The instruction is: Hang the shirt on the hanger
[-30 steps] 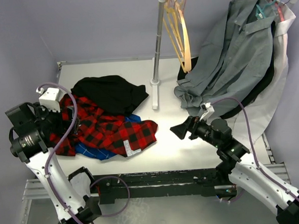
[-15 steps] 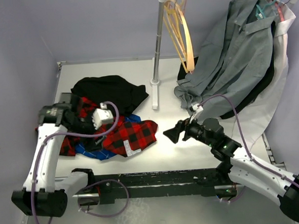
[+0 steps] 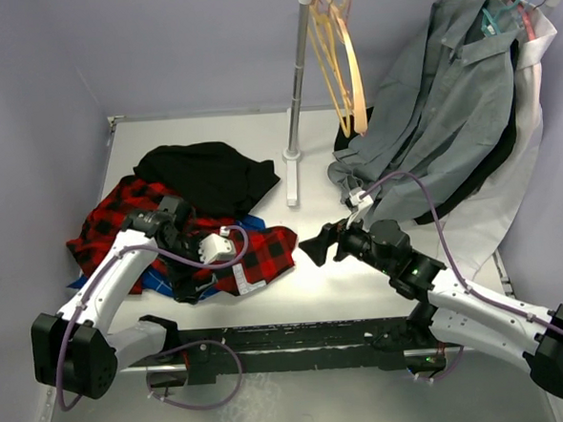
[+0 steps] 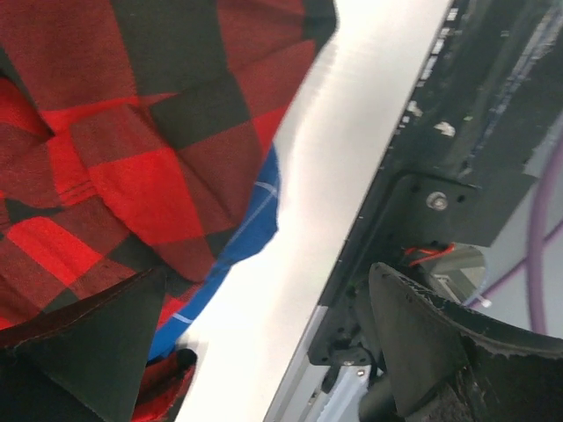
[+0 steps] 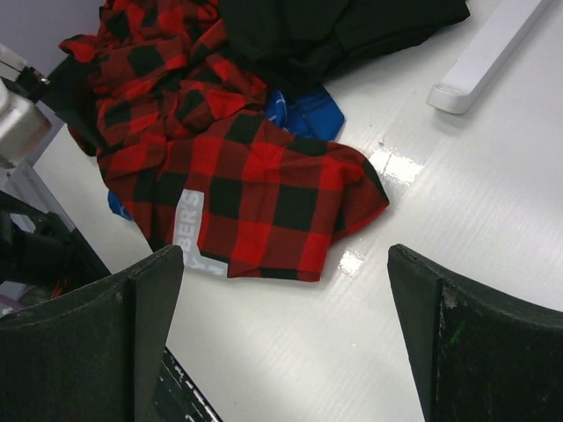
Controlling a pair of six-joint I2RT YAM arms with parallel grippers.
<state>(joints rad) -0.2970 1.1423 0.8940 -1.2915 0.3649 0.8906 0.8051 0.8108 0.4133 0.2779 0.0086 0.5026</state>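
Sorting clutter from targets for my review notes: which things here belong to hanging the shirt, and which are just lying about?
Job:
red-and-black checked shirt
thin pale pink hanger

Lying about:
black garment
blue checked shirt
grey shirt
tan wooden hanger
teal hanger

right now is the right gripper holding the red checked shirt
No, in the right wrist view the right gripper is wide open with nothing clamped, and the shirt lies loose on the table.
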